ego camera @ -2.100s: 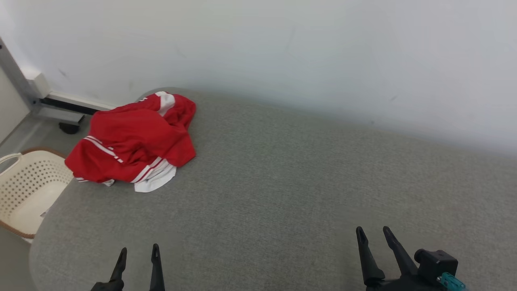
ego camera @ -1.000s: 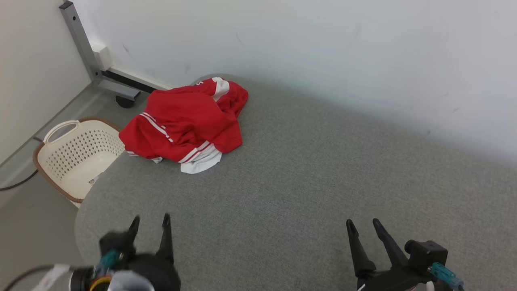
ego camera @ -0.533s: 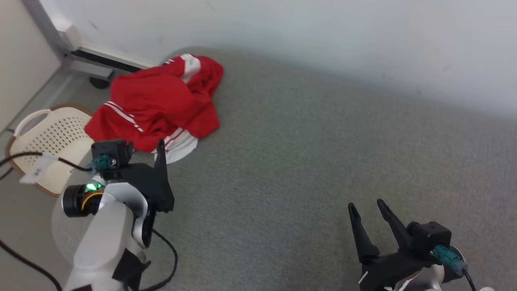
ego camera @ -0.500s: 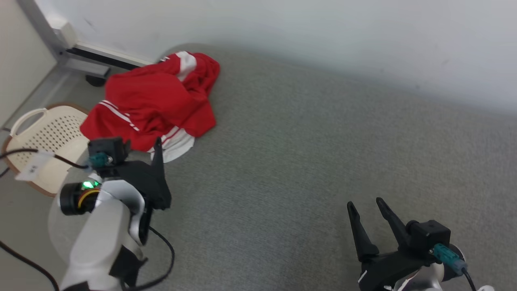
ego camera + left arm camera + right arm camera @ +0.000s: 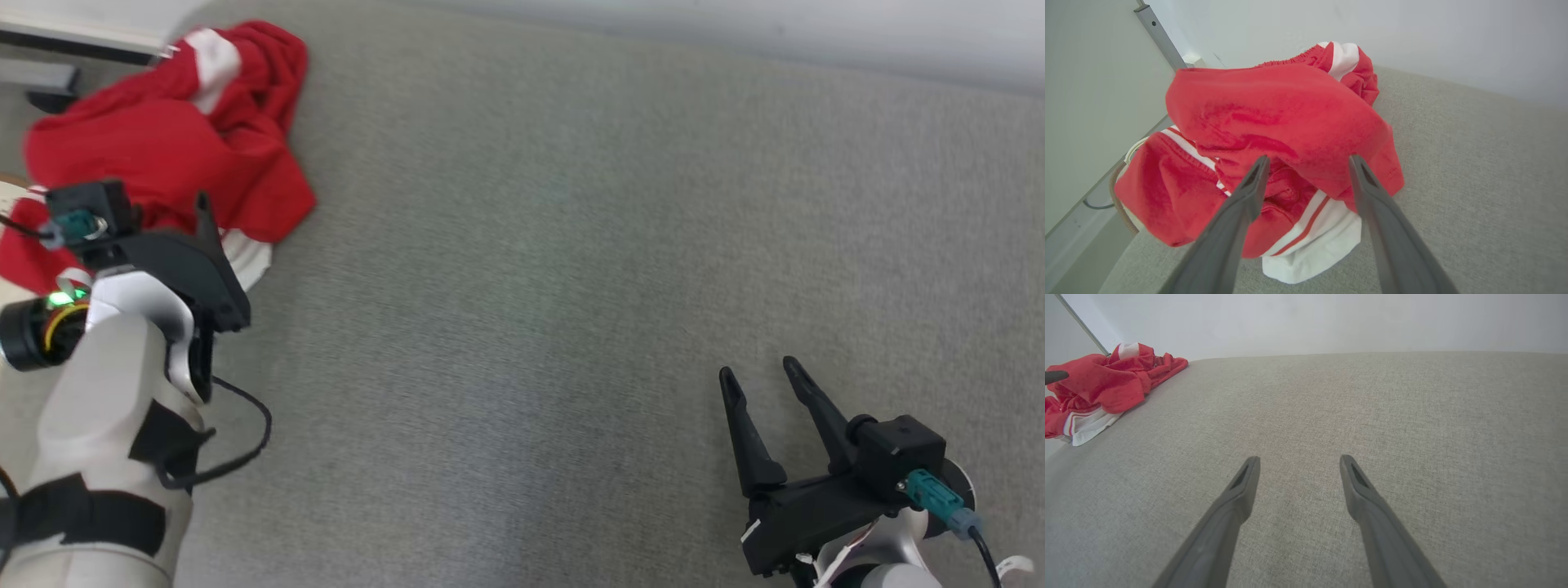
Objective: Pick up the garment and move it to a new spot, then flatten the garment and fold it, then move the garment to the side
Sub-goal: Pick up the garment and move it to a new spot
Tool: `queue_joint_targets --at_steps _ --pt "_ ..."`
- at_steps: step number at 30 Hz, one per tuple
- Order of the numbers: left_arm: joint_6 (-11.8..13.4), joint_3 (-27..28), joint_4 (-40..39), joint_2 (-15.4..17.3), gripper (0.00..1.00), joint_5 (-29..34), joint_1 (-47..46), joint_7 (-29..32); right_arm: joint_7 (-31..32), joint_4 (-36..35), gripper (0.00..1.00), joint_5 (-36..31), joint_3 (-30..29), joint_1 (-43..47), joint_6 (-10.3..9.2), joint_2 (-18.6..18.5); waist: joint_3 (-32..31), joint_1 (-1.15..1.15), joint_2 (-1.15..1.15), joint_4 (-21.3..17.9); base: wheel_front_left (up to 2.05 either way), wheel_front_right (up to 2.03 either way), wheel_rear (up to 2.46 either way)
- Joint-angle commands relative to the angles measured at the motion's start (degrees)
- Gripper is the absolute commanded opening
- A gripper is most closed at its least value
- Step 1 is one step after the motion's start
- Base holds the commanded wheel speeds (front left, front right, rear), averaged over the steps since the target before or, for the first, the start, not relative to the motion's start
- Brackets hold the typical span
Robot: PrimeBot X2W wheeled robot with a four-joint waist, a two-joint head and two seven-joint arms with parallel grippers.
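Hovering with fingers spread at the crumpled red-and-white garment point(image 5: 1290, 118), the left gripper point(image 5: 1308, 158) lines up a pinch; the right gripper point(image 5: 758, 367), likewise spread, waits well apart over the grey fabric surface point(image 5: 571, 245).

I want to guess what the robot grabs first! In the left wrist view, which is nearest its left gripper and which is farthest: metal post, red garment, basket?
1. red garment: just ahead of the open left gripper, in the middle of that view.
2. basket: its rim peeks out under the garment, on that view's left.
3. metal post: far back, at the upper left.
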Motion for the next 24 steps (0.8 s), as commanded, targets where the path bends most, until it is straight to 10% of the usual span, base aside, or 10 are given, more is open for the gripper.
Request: queue_joint_targets --at_steps 1,8,9,11,24 --pt "0.67 0.03 0.58 0.25 1.0 0.09 -1.13 0.16 -0.04 -0.37 1.0 -0.36 -0.18 0.15 -0.1 -0.12 3.85 -0.01 -0.02 -3.18 0.0 0.0 0.0" --pt "4.66 1.99 4.04 3.0 1.0 -1.63 -5.35 0.41 0.01 -1.72 1.0 0.22 0.12 0.55 -0.1 -0.11 6.73 -0.01 -0.02 -5.32 0.0 0.0 0.0" --pt "4.78 2.23 4.42 3.34 0.82 -1.56 -5.59 0.11 -0.06 -1.75 1.0 0.28 -0.16 0.59 -0.1 -0.12 6.89 -0.01 -0.02 -5.47 0.0 0.0 0.0" --pt "5.47 2.19 4.49 4.08 0.0 -1.27 -5.98 -1.7 -0.18 -1.89 1.0 0.19 -0.71 0.67 -0.1 -0.12 7.05 -0.01 -0.02 -5.6 0.0 0.0 0.0" --pt "4.95 0.58 7.67 6.29 0.0 -0.76 -6.93 -2.79 -2.98 2.79 1.0 4.1 1.15 -0.82 -0.1 -0.11 0.09 -0.01 -0.02 -5.04 0.0 0.0 0.0"
